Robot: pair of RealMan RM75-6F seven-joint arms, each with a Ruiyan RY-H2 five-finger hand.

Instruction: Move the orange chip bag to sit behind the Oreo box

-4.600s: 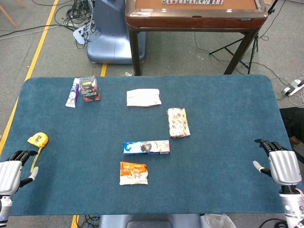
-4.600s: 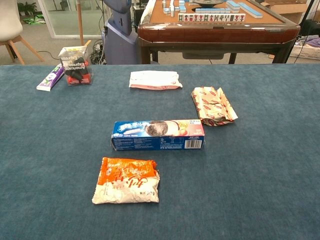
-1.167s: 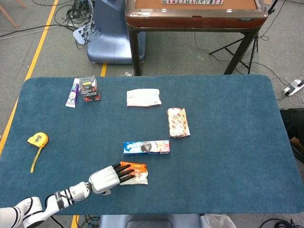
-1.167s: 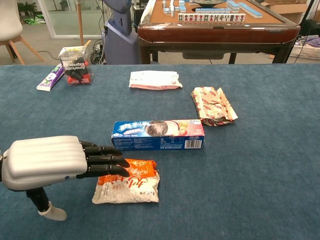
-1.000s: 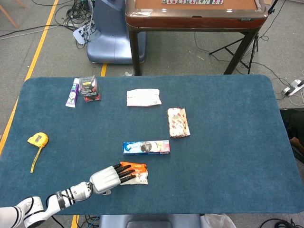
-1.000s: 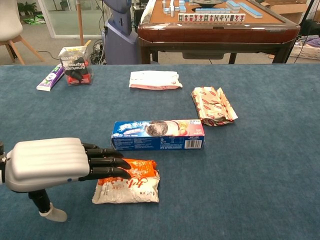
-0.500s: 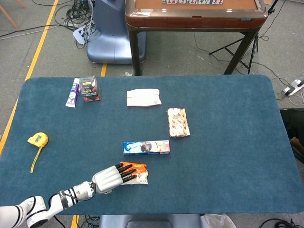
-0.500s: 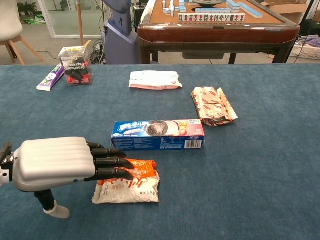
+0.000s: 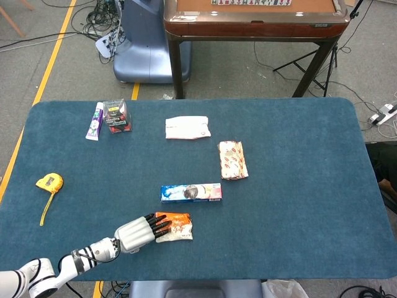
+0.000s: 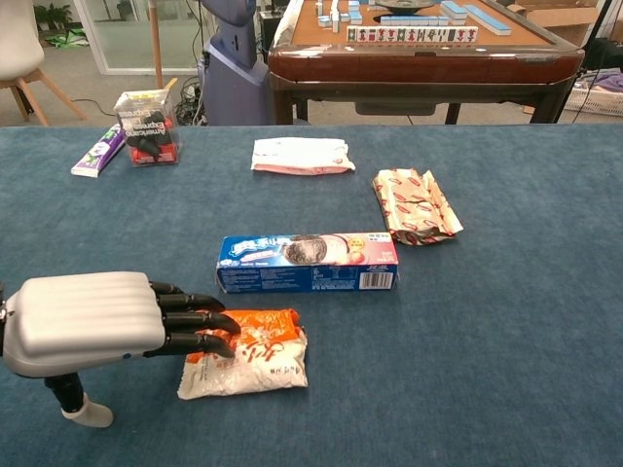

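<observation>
The orange and white chip bag point(image 9: 175, 226) point(image 10: 247, 360) lies flat on the blue table, just in front of the Oreo box point(image 9: 191, 192) point(image 10: 308, 262), a long blue box lying on its side. My left hand point(image 9: 134, 233) point(image 10: 90, 322) hovers low at the bag's left end with its fingers point(image 10: 200, 323) stretched out straight and their tips touching the bag's orange upper-left corner. Its thumb point(image 10: 80, 410) points down to the cloth, apart from the bag. The hand grips nothing. My right hand shows in neither view.
Behind the Oreo box lie a white packet point(image 9: 187, 127) point(image 10: 302, 155) and a red-patterned packet point(image 9: 232, 159) point(image 10: 417, 205). A clear box point(image 9: 116, 116) point(image 10: 146, 126) and purple tube point(image 9: 95, 120) stand far left. A yellow tape measure point(image 9: 49, 182) lies at the left edge.
My left hand came in from the near left corner to the bag. In the last half second it drew back slightly left, and the bag shifted and tilted a little under the fingertips. The right hand left view.
</observation>
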